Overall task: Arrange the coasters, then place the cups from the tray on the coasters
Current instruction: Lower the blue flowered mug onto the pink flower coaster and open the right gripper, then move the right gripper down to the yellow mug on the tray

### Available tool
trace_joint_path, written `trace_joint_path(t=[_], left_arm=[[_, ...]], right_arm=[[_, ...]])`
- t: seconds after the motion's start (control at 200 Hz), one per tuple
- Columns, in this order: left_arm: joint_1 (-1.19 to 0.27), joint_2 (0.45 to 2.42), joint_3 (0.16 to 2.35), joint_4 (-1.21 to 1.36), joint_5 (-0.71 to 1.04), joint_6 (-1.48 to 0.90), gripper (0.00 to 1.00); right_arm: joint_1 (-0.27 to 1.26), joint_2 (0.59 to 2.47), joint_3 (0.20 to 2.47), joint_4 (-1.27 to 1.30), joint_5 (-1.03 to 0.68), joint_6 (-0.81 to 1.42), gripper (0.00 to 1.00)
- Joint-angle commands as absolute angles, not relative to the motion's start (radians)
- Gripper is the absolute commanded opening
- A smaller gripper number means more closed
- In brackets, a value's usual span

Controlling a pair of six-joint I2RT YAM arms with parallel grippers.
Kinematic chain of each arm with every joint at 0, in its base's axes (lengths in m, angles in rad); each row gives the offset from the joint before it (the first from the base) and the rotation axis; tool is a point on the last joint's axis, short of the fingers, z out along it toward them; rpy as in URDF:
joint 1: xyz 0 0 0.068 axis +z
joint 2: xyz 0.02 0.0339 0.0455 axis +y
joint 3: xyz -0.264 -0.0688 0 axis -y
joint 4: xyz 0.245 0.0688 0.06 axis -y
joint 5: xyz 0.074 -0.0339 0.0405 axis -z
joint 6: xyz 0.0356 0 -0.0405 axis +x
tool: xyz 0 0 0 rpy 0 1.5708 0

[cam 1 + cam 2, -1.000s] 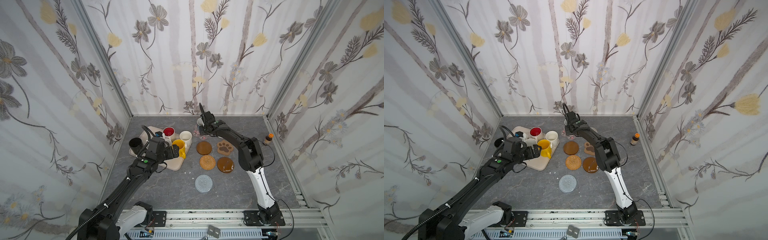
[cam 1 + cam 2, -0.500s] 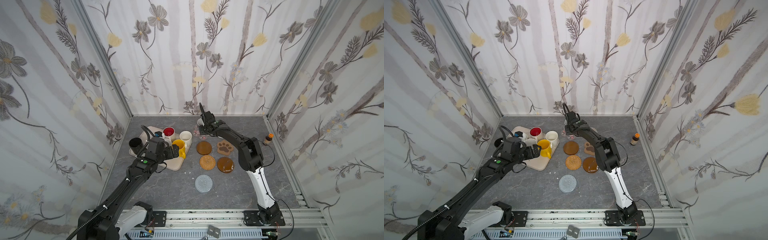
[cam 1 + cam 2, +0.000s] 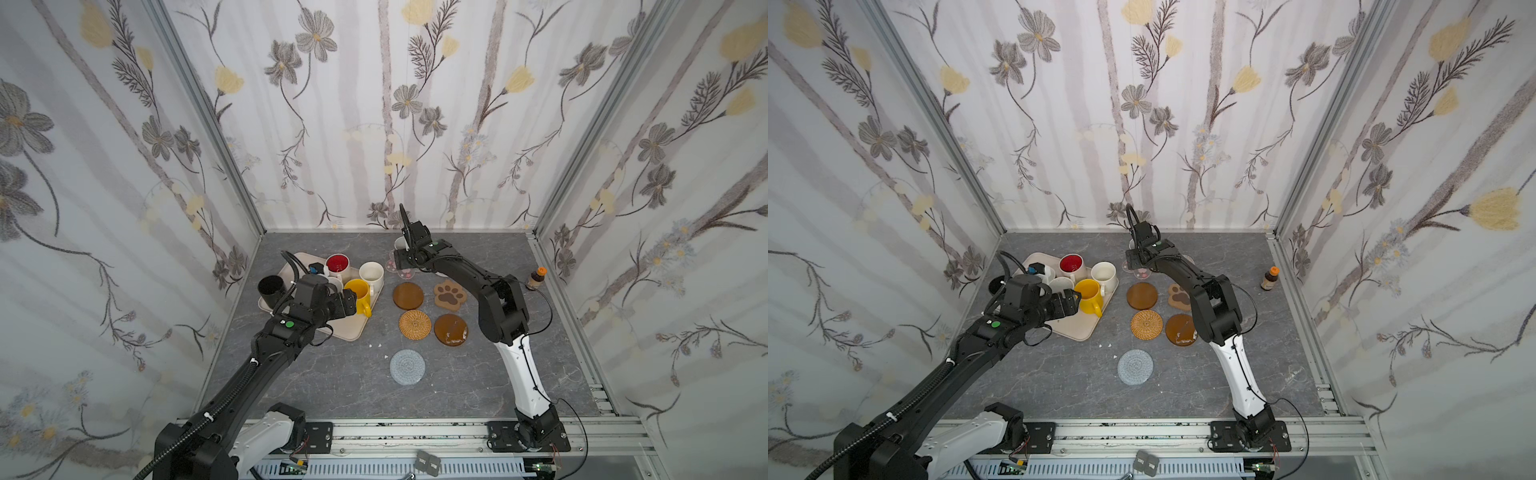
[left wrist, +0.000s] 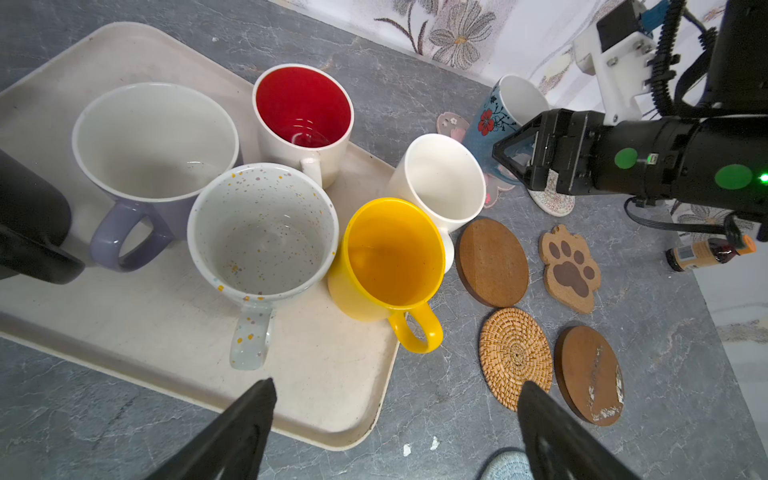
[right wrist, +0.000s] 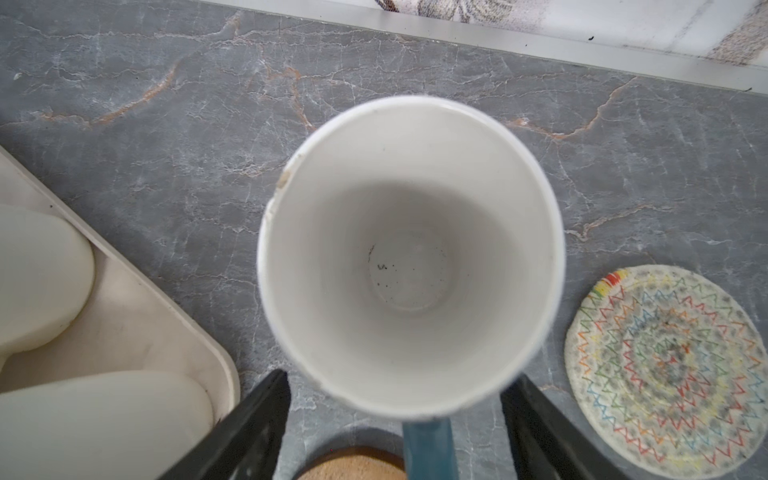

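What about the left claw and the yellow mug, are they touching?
Apart. The left wrist view shows the open left claw short of the yellow mug, with a clear gap between its fingertips and the handle.

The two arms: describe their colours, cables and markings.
Both are mostly black with a white link nearest the base. The left arm carries a ribbed black hose held by white ties; the right arm trails thin black cables. Green round dots mark both near the wrist. The left gripper and right gripper have black tapered fingers.
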State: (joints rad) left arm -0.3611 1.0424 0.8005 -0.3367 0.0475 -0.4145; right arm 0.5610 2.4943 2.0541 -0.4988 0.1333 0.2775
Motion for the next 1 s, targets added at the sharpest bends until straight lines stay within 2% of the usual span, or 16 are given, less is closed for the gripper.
trace_joint_path(t=[0.0, 0.16, 0.42, 0.749, 0.994], left_arm=[[-0.359, 1.035, 0.824, -0.362, 0.03, -0.391, 0.91], [-0.356, 1.036, 0.867, -0.41, 0.044, -0.366, 0.9], [-0.353, 0.989, 0.879, -0.449, 0.05, -0.367, 0.91], [-0.351, 0.917, 0.767, -0.459, 0.021, -0.408, 0.93], [-0.356, 0.836, 0.687, -0.451, -0.036, -0.484, 0.98]], right_arm=[[0.56, 2.448, 2.03, -0.476, 0.136, 0.255, 0.85], [0.563, 2.367, 1.948, -0.45, 0.147, 0.245, 0.89], [0.586, 2.197, 1.759, -0.398, 0.165, 0.238, 0.89], [0.701, 1.974, 1.463, -0.326, 0.165, 0.237, 0.72], [0.839, 1.944, 1.353, -0.269, 0.129, 0.302, 0.65]])
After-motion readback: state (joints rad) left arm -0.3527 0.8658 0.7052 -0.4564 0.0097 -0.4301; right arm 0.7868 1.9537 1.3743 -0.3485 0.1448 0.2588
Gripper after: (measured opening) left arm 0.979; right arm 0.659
